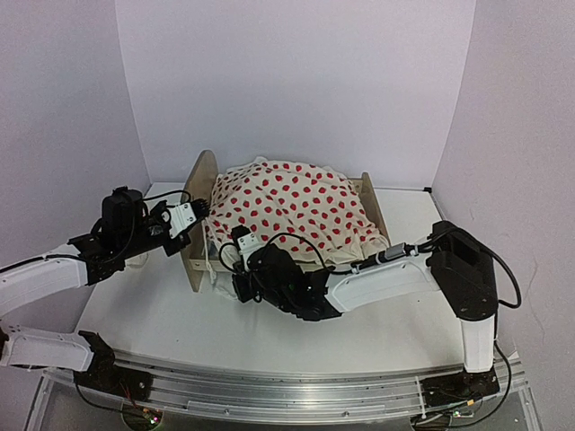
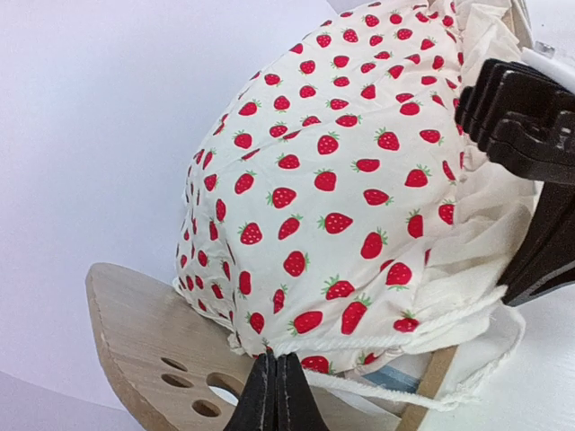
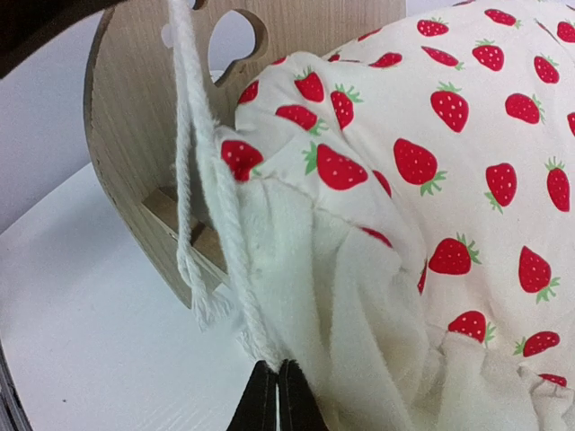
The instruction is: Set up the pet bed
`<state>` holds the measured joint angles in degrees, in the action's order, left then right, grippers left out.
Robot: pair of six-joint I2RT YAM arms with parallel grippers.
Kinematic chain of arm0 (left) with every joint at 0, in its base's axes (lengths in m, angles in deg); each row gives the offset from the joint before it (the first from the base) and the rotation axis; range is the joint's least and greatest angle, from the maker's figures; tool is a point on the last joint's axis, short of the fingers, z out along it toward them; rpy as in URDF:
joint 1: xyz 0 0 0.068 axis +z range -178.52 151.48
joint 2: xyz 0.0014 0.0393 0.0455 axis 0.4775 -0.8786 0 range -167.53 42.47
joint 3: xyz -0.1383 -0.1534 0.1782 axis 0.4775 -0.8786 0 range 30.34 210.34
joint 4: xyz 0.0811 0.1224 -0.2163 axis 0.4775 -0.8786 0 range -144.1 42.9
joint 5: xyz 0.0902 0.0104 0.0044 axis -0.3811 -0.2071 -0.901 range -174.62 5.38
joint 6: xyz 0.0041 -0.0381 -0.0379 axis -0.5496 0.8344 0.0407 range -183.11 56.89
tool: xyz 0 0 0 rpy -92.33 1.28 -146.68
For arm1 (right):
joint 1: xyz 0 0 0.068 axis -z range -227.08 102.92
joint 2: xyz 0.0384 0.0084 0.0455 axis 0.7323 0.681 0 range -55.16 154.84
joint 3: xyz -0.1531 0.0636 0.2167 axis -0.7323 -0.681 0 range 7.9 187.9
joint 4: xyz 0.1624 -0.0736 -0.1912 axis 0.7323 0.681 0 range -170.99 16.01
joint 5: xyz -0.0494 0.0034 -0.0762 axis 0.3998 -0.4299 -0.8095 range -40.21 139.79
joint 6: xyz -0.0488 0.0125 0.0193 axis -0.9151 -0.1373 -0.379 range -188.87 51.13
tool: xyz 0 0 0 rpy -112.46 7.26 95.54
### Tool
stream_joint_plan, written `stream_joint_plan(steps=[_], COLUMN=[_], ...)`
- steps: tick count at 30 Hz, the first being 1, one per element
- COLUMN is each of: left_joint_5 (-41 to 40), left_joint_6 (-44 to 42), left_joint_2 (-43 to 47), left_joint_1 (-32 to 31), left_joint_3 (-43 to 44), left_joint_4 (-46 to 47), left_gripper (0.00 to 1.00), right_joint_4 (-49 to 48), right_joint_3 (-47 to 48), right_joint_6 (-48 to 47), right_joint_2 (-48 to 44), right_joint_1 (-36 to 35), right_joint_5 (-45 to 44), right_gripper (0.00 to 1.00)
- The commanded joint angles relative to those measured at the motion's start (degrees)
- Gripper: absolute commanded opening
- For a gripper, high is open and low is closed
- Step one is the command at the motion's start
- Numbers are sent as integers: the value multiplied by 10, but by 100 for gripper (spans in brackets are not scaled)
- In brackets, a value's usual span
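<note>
The left arm [image 1: 45, 278] came in low and almost level from the left side of the counter [image 1: 171, 319]. The left gripper [image 1: 201, 209] was at the rounded headboard [image 1: 199, 180] of the pet bed [image 1: 193, 260], with its fingers [image 2: 277, 395] pressed together. The pet bed stood in the middle of the counter, near the back wall [image 1: 296, 81], with the headboard on the left and the footboard [image 1: 373, 202] on the right. A strawberry blanket [image 1: 287, 202] was heaped over it and hung over the near rail. The right arm [image 1: 395, 274] had its elbow raised on the right and its forearm stretched low along the front of the bed. The right gripper [image 1: 226, 268] was at the near left corner, beside the blanket's ruffled edge, also closed. A white cord [image 3: 202, 180] ran down to its fingertips [image 3: 277, 395]; we could not tell if it was pinched. Open counter lay between the bed and the arm bases.
</note>
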<state>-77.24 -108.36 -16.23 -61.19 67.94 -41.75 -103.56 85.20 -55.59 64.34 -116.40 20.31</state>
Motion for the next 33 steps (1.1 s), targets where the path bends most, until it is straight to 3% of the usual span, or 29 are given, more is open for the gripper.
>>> stream_joint_plan(steps=[1,13,20,33], left_joint_5=[-18,11,-20,-92], left_joint_6=[-101,-341,-465,-606], left_joint_2=[-21,-50,-53,-59], left_joint_1=[2,2,2,6], left_joint_3=[44,69,70,86], left_joint_4=[78,160,164,132], left_gripper=[0,0,0,0], right_joint_4=[54,59,59,59], right_joint_3=[-8,32,42,76], right_joint_6=[1,-2,-2,3], right_joint_2=[-37,-20,-10,14], right_joint_1=[4,4,4,4], right_joint_5=[-17,14,23,60], right_gripper=[0,0,0,0])
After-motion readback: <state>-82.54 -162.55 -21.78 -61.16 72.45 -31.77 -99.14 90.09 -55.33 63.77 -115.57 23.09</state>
